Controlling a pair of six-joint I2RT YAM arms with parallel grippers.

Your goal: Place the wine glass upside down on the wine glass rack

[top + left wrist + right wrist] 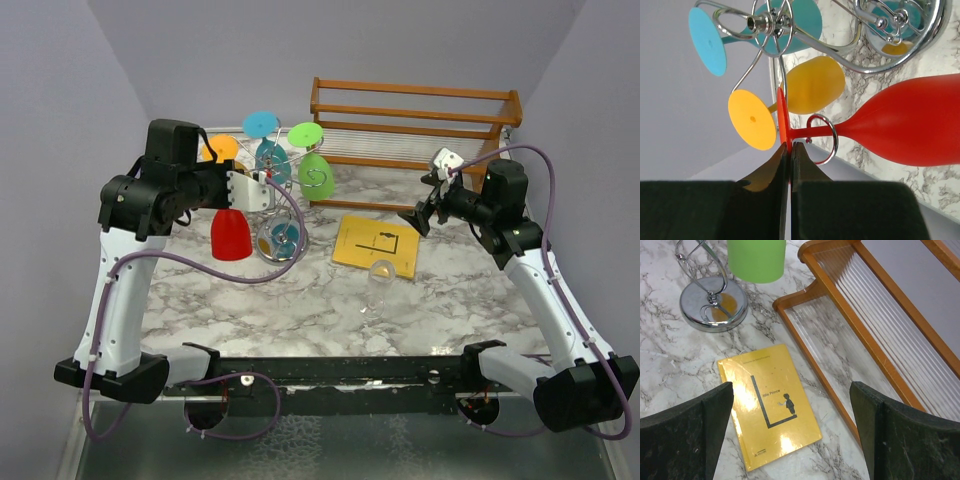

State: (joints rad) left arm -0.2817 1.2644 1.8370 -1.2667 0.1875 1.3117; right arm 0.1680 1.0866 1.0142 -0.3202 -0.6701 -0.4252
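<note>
- The left gripper [788, 145] has its fingers [771, 170] pressed nearly together, pinching the thin edge of the red wine glass's [910, 125] round foot.
- The red wine glass [230, 235] hangs bowl down beside the gripper, its rim above the marble table [450, 300].
- In the left wrist view its stem passes through a curled wire loop [826, 142] at the end of one arm of the wine glass rack [767, 22].
- The wine glass rack [281, 238] stands at the back left of the table, and its shiny round base sits just right of the red bowl.
- Other glasses hang upside down on it: an orange glass [812, 85], a blue-footed glass [707, 40] and a green glass [315, 175].
- A clear glass [380, 278] stands on the table near the front edge of a yellow book [375, 245].
- The right gripper [791, 390] hovers with its fingers spread wide and nothing between them, above the yellow book [770, 410].
- A wooden slatted shelf [415, 120] stands at the back right, behind the book.
</note>
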